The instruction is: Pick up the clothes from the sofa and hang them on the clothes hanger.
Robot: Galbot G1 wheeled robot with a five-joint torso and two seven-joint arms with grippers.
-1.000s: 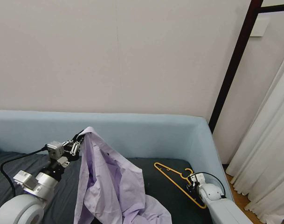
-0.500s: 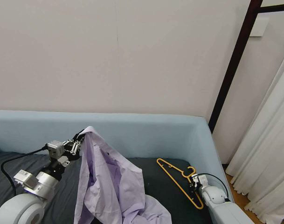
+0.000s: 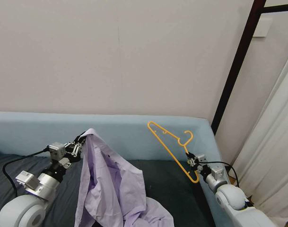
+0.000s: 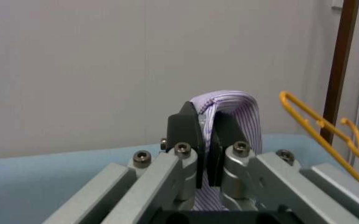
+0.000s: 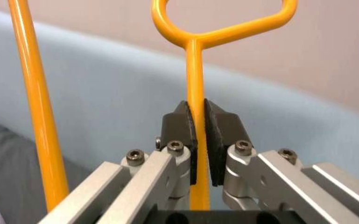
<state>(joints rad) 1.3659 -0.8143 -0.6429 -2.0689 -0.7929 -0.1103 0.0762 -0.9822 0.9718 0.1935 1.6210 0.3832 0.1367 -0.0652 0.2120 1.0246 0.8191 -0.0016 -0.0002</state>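
Lilac shirt [image 3: 108, 187] hangs above the sofa [image 3: 30, 127], one fold pinched tight in the left gripper [image 3: 82, 141] — its tail pooled on the seat. The right gripper [image 3: 190, 159] clamps the orange hanger [image 5: 193, 79], held up nearby. That thin pinch might slip — and the shirt would drop.

You have one lilac shirt [image 3: 110, 189] to count, and one orange hanger [image 5: 193, 79]. There are two arms, a left arm [image 3: 37, 184] and a right arm [image 3: 229, 196], and so two tools: the left tool [image 4: 207, 121] and the right tool [image 5: 198, 116]. Each tool is clamped on one item, so you have one thing per tool. On each tool you can count two dark fingers [image 4: 182, 128] and, just behind them, a row of four bolt heads [image 4: 242, 148]. There is one pale blue sofa [image 3: 148, 137]. Off to the right you have one dark post [image 3: 233, 71] and one white curtain [image 3: 271, 156].
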